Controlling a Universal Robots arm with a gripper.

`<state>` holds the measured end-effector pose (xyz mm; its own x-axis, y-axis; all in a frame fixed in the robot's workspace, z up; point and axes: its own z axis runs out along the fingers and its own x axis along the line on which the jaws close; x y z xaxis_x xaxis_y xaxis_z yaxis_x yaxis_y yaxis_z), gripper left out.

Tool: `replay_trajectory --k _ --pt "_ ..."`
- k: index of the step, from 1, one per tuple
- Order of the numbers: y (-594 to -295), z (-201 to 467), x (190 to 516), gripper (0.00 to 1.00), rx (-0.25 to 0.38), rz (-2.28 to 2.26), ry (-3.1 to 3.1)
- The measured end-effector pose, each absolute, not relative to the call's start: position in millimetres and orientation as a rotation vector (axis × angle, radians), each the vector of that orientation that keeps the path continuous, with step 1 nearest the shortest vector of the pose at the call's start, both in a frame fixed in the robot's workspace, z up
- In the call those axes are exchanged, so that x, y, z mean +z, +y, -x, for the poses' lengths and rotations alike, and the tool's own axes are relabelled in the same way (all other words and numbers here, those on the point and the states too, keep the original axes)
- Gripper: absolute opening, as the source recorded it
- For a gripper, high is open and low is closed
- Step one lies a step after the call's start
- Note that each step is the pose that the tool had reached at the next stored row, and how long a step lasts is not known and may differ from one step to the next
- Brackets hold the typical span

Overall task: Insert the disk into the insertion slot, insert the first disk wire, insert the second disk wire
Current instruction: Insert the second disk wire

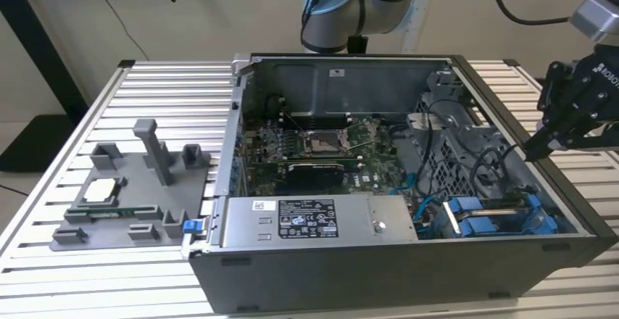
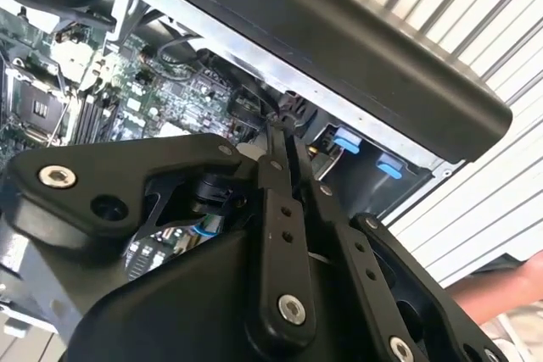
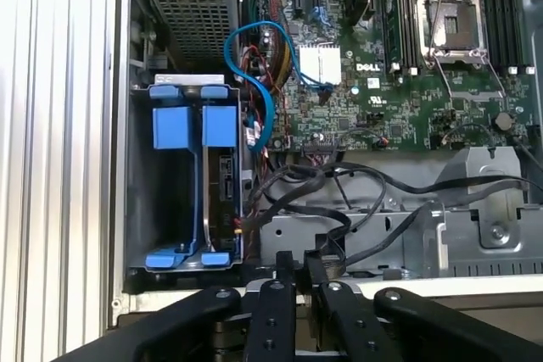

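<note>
The disk (image 3: pixel 226 186) stands on edge in its blue carrier (image 3: pixel 192 126) inside the insertion slot (image 3: pixel 151 201), the grey bay in the case corner. In the exterior view the blue carrier (image 1: pixel 491 219) shows at the case's near right corner. My gripper (image 1: pixel 537 147) hangs over the case's right wall, a short way from the bay. Its fingers (image 3: pixel 283 270) are drawn together, with the end of a black wire (image 3: pixel 327 243) running to the tips. In the second wrist view the gripper (image 2: pixel 287 118) pinches that black wire (image 2: pixel 265 99) at its tip.
The open computer case (image 1: pixel 387 283) sits on a slatted table. Inside are the motherboard (image 1: pixel 320 145), a labelled power-supply box (image 1: pixel 320 219), a blue cable (image 3: pixel 254 65) and black cable loops. A grey fixture (image 1: pixel 126 196) stands on the exterior view's left. A person's hand (image 2: pixel 509 294) is beside the case.
</note>
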<state>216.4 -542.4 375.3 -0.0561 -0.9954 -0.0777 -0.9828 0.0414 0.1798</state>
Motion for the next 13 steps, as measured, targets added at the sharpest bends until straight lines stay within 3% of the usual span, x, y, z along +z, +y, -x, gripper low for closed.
replay_trajectory --k 11,12,13 --pt "-546.0 -216.6 377.8 0.00 -0.289 -2.111 -2.217" --pt "-546.5 -217.0 378.2 1.00 -0.289 -2.111 -2.217" --pt "-547.1 -217.4 379.3 1.00 -0.289 -2.112 -2.217"
